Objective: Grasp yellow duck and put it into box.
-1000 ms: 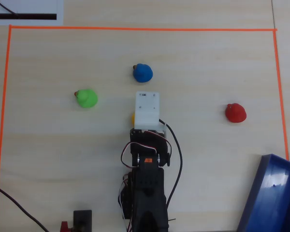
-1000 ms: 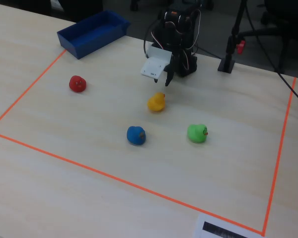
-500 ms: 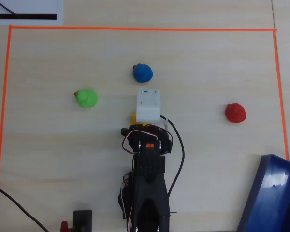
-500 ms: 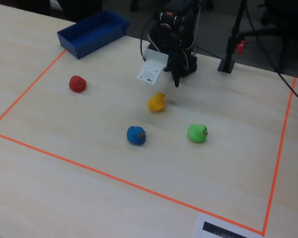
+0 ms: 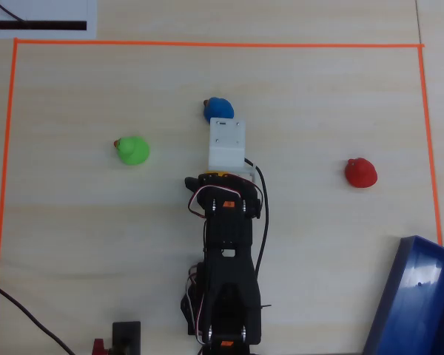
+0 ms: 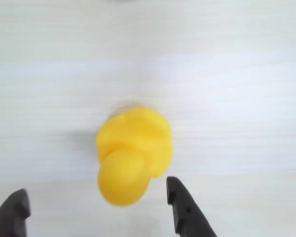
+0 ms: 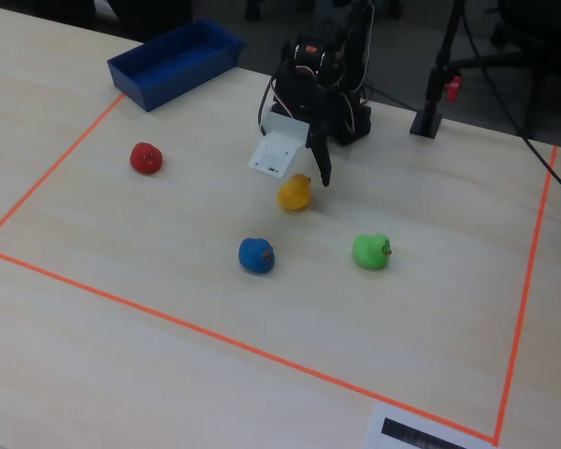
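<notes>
Yellow duck [image 6: 133, 153]: on the table inside the orange tape, near the middle, not yet gripped; box [image 7: 173, 61] well apart at the table's corner. Gripper [image 6: 96, 210]: lowered and moved forward over the last second, now directly over the duck, jaws wide, one tip on each side of it. Status: approach nearly complete; closing and carrying remain.

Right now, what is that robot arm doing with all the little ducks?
The robot arm is reaching down over the yellow duck. Its gripper is open, with one finger on each side of the duck, but it has not squeezed yet. The duck sits on the table. The blue duck, green duck and red duck sit alone, untouched. The blue box waits at the table's edge.
</notes>
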Tool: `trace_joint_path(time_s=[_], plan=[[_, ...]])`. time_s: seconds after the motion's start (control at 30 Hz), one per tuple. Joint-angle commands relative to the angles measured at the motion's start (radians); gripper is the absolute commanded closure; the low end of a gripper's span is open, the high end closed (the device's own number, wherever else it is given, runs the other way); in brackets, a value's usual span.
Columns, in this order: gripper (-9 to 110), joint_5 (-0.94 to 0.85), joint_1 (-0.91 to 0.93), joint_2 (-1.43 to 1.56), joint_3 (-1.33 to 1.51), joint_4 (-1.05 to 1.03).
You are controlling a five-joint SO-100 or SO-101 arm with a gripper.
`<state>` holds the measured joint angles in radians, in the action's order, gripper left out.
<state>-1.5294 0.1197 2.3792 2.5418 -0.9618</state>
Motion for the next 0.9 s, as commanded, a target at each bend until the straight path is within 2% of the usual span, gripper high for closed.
trace_joint_path(time_s=[0.0, 0.57, 0.63, 0.77, 0.87], plan=[[63, -0.011, 0.012, -0.025, 0.005, 0.038], [64, -0.020, 0.049, -0.161, 0.091, 0.298], [72, -0.055, 0.054, -0.176, 0.080, 0.308], [97, -0.084, 0.058, -0.195, 0.055, 0.342], [101, -0.080, 0.063, -0.199, 0.040, 0.354]])
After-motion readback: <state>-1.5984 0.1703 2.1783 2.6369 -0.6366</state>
